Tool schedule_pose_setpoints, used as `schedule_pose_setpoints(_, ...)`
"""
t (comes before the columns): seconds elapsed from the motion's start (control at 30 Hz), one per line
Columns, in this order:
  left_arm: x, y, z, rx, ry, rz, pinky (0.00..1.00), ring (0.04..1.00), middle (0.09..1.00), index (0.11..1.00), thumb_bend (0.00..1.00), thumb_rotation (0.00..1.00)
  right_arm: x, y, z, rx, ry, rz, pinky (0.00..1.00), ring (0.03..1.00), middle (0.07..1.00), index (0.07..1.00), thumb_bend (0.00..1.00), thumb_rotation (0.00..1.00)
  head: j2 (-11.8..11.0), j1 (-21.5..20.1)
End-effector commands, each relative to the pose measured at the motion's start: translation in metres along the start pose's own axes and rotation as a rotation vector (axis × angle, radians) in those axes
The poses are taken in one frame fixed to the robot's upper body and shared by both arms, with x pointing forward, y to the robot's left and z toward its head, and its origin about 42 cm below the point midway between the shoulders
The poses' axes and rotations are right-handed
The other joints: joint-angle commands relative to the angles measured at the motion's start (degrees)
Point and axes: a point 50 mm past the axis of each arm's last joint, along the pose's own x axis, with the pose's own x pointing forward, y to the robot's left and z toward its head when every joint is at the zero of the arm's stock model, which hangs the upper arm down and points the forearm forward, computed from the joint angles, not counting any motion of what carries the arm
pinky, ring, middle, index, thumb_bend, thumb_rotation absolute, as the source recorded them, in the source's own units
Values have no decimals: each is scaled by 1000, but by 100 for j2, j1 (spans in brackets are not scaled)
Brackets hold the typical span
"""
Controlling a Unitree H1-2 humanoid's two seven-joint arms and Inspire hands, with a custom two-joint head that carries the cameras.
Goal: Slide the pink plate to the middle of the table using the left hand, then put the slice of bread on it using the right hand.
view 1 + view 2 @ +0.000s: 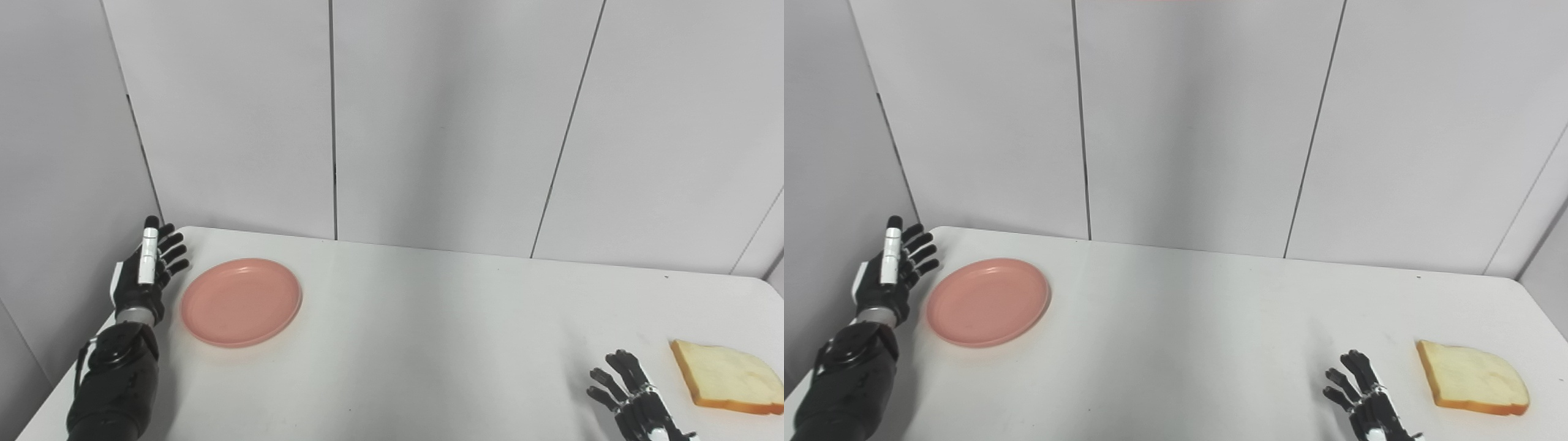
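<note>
Your left hand (146, 272) stands at the far left edge of the table (429, 343), fingers spread and holding nothing, just beside the left rim of the pink plate (241, 302) without clearly touching it. The plate sits flat on the left part of the table. Your right hand (637, 398) rests at the near right, fingers apart and empty, with the slice of bread (729, 376) lying flat just to its right.
</note>
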Motion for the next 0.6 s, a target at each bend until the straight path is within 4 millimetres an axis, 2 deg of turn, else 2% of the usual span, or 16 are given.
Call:
schedule_pose_setpoints(0.0,21,-13,48,-22,-139,-27,786,824,814,762,825,874,-30,-6,-46,11,187,-43,789,827,900,891,874,946,12,-1)
schedule_pose_setpoints(0.2,19,-13,33,-52,-105,-42,827,863,841,784,764,873,-31,-7,-46,3,187,-38,790,829,904,895,878,954,53,-19)
schedule_pose_setpoints(0.27,19,-12,29,-45,-97,-47,827,864,843,783,781,866,-31,-8,-46,4,189,-39,789,829,906,894,885,951,64,-25)
schedule_pose_setpoints(0.33,18,-10,25,-25,-88,-48,771,833,820,772,887,856,-31,-7,-46,7,189,-40,788,826,903,892,887,948,66,-28)
schedule_pose_setpoints(0.43,18,-10,20,-7,-76,-52,773,820,804,765,911,853,-31,-7,-45,9,189,-40,789,826,899,892,883,947,75,-34)
schedule_pose_setpoints(0.57,17,-15,18,-9,-81,-85,766,804,804,768,861,841,-31,-6,-45,7,188,-41,791,827,904,895,882,945,76,-45)
